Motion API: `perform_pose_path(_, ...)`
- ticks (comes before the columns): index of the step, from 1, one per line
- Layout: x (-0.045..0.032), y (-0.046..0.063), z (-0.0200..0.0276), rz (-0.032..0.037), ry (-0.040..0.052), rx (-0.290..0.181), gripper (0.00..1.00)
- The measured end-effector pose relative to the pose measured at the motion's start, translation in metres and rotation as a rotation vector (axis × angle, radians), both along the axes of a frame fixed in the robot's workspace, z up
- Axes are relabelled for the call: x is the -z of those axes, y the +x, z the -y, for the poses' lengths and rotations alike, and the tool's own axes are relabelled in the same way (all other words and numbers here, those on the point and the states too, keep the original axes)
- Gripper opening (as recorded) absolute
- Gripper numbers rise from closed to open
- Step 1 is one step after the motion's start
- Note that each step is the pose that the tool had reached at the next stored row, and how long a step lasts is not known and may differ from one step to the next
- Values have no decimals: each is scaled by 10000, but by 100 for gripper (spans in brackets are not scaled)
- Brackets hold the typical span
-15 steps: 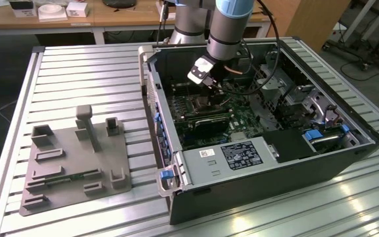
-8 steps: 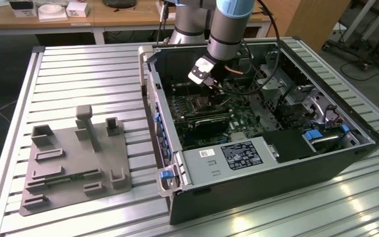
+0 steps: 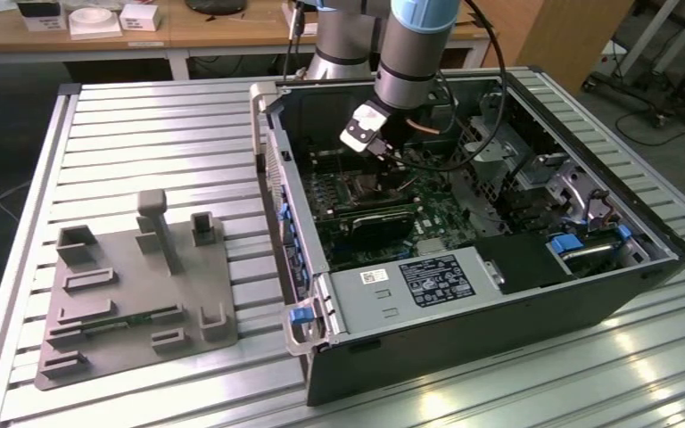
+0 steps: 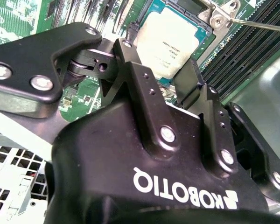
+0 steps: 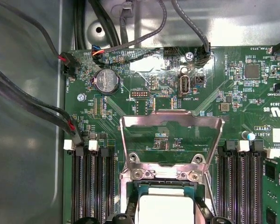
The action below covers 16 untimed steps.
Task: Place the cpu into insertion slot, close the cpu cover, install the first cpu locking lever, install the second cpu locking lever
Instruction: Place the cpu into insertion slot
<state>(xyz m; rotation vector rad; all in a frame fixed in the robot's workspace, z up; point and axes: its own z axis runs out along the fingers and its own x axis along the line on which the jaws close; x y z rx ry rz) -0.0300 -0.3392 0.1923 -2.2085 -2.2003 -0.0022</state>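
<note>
On the slatted surface, open PC case, arm reaching inside. First wrist view: cpu cover hinged up, cpu seated in the insertion slot. Second wrist view adds the gripper: fingers parted either side of the chip, gripping nothing. Thin lever rod runs past the cover hinge.

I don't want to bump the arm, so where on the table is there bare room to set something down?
The ribbed table is bare between its far edge and the grey fixture plate, and along the near edge in front of the computer case. Inside the case it is crowded: arm, cables and pincer over the cpu.
</note>
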Motion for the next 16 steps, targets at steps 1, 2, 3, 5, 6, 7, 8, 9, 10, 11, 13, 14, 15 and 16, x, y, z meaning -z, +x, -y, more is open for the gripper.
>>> perform_pose_path(1, 0, 0, 0, 0, 0, -1, 54)
perform_pose_path(2, 2, 1, -1, 4, 6, -2, 54)
perform_pose_path(3, 2, 1, -1, 4, 7, -2, 55)
perform_pose_path(5, 2, 1, -1, 3, 5, -4, 62)
perform_pose_path(6, 1, 0, -1, 2, 3, -5, 62)
perform_pose_path(7, 0, 0, 0, 0, 1, -6, 62)
perform_pose_path(8, 0, 0, 0, 0, 1, -7, 62)
perform_pose_path(9, 0, 0, 0, 0, 0, -8, 62)
perform_pose_path(10, 0, 0, 0, 0, 1, -8, 62)
perform_pose_path(11, 0, 0, 0, 0, 1, -9, 62)
perform_pose_path(13, -8, 0, 0, -1, -2, -9, 62)
perform_pose_path(14, -16, 0, 0, 0, 0, -9, 62)
perform_pose_path(15, -27, 0, 0, -3, -1, -9, 62)
perform_pose_path(16, -38, 1, 0, -5, 0, -9, 62)
